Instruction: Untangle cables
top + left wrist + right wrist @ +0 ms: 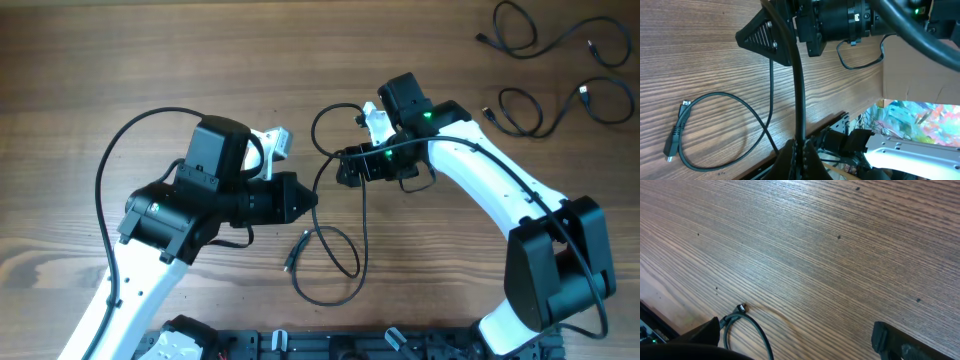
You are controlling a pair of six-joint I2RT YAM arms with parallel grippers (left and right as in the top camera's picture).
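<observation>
Judging by the layout, two cables (540, 52) lie separate far right; one looped cable (364, 225) near centre awaits sorting. Left claw (799, 150) pinches it narrowly; right claw (796, 332) gapes wide.

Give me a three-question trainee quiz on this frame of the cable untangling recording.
1. Count: how many loose cables lie at the top right of the overhead view?
2. True or false: the looped cable at mid-table has a plug resting on the table.
3. Fill in: green lights glow on the ____ arm.
Key: 1. two; 2. true; 3. right.
</observation>
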